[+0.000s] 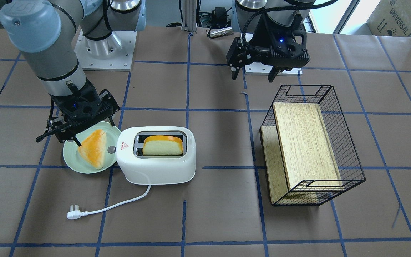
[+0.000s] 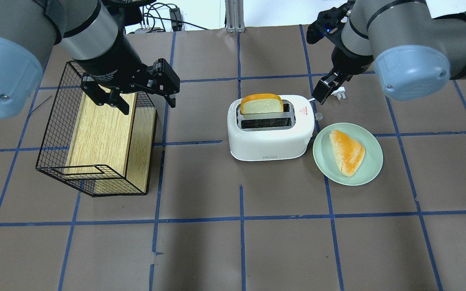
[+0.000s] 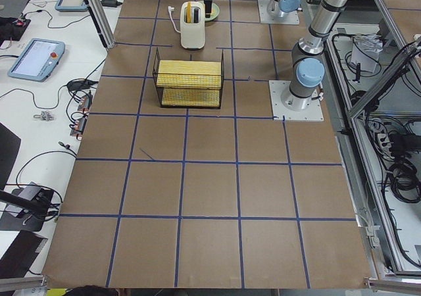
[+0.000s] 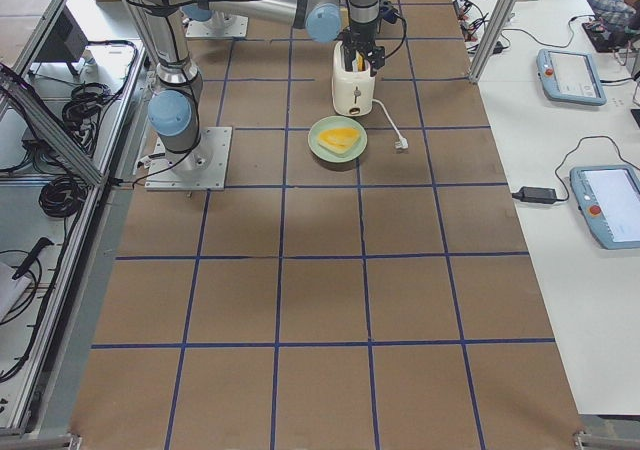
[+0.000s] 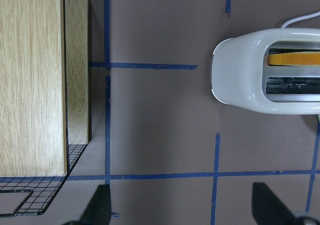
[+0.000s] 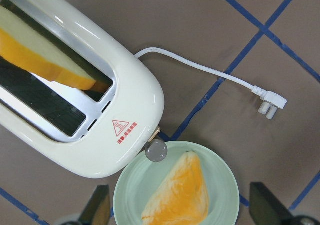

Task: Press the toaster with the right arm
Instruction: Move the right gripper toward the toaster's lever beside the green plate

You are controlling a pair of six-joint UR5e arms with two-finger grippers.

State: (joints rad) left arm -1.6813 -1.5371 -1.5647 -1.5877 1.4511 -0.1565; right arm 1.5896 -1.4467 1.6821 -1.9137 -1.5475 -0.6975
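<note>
The white two-slot toaster (image 1: 155, 160) stands on the table with a bread slice (image 1: 162, 146) upright in one slot. Its red triangle mark and grey knob (image 1: 111, 150) are on the end next to the plate. The toaster also shows in the overhead view (image 2: 271, 137) and in the right wrist view (image 6: 130, 100). My right gripper (image 1: 95, 132) is open and empty. It hovers above the plate's edge, beside the toaster's knob end, and touches nothing. My left gripper (image 1: 253, 76) is open and empty, above bare table beside the wire basket.
A pale green plate (image 1: 71, 160) with a triangular bread piece (image 1: 93, 148) touches the toaster's knob end. The white cord ends in a plug (image 1: 73, 213) on the table. A black wire basket (image 1: 348, 150) holding wooden boards lies to the side of the left gripper.
</note>
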